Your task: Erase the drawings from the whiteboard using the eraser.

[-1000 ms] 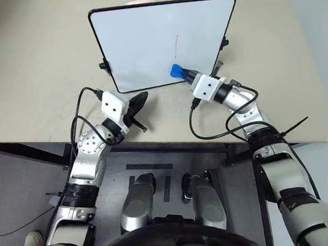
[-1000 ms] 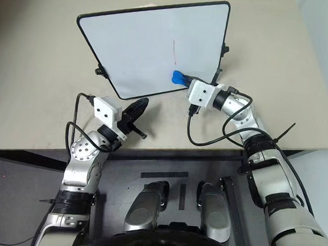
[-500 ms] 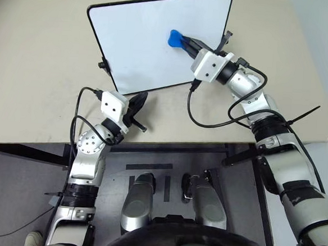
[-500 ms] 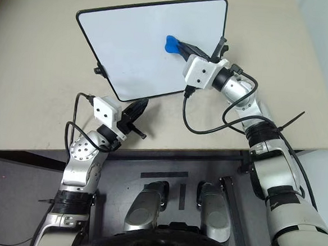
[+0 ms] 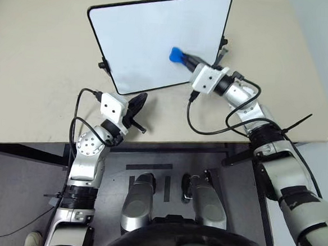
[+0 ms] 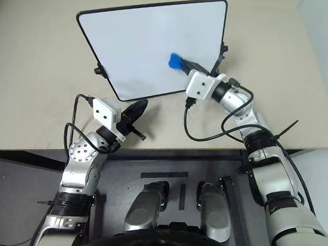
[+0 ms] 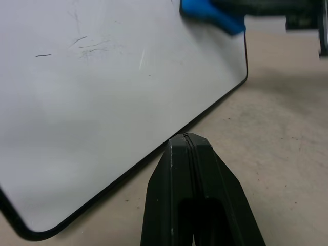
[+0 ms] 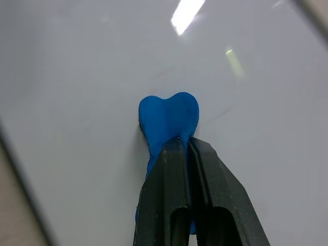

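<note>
The whiteboard (image 5: 142,37) stands tilted on the table, its face white. The blue eraser (image 5: 175,54) presses against the board's right half, a little below mid-height. My right gripper (image 5: 183,58) is shut on the eraser; in the right wrist view the eraser (image 8: 169,115) sticks out past the closed fingertips (image 8: 174,154). A few thin dark pen strokes still show; in the left wrist view the board (image 7: 92,102) carries faint grey smudges. My left gripper (image 5: 142,97) is shut on nothing, just in front of the board's lower corner.
The beige table (image 5: 37,80) spreads wide to the board's left. Its front edge runs just behind my left wrist. A black knob (image 5: 102,65) sticks out from the board's left side. A black cable (image 5: 195,122) loops under my right wrist.
My right gripper swept the eraser up the board over a thin red line, then came partway back down. The red line no longer shows. The left arm kept still.
</note>
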Controlling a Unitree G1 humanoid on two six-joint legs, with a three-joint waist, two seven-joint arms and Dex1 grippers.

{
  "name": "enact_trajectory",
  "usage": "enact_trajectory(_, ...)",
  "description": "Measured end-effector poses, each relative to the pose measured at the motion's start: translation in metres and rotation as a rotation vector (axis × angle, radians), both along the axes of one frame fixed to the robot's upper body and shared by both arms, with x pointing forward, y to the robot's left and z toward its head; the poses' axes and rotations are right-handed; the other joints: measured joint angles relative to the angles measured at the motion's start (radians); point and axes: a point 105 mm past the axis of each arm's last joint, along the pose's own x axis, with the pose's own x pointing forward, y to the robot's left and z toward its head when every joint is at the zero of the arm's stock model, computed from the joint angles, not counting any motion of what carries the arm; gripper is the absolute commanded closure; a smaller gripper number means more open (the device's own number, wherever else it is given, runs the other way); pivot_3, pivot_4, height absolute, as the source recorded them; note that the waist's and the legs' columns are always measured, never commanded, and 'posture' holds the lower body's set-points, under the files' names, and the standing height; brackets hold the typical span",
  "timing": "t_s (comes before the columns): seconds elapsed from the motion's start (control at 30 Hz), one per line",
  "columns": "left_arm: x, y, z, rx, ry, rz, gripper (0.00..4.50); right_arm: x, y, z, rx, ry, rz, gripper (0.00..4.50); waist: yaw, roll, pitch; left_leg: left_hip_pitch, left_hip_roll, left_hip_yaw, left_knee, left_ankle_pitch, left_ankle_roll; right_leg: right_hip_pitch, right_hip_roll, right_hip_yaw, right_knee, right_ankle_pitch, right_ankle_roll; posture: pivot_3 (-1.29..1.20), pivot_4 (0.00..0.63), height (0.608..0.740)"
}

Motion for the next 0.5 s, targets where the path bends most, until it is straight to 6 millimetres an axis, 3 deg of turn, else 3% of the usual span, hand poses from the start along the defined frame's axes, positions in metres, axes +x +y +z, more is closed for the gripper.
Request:
enact_trajectory(0.23, 0.001, 0.0, 0.0, 0.001, 0.002, -0.003, 4.5, -0.002, 0.005, 0.0, -0.014, 0.006, 0.023, 4.46, -0.003, 0.0, 0.0, 0.0, 0.001, 0.0, 0.0, 0.0, 0.0, 0.0, 0.001, 0.0, -0.002, -0.001, 0.001, 0.0, 0.15, 0.74)
enact_trajectory(0.5, 0.001, -0.002, 0.001, 0.001, 0.002, -0.009, 4.5, -0.004, 0.017, 0.03, 0.014, -0.082, 0.062, 4.46, -0.006, 0.0, 0.0, -0.002, 0.001, 0.0, -0.001, 0.0, -0.001, -0.002, 0.001, 0.0, -0.002, -0.001, 0.001, 0.0, 0.15, 0.74)
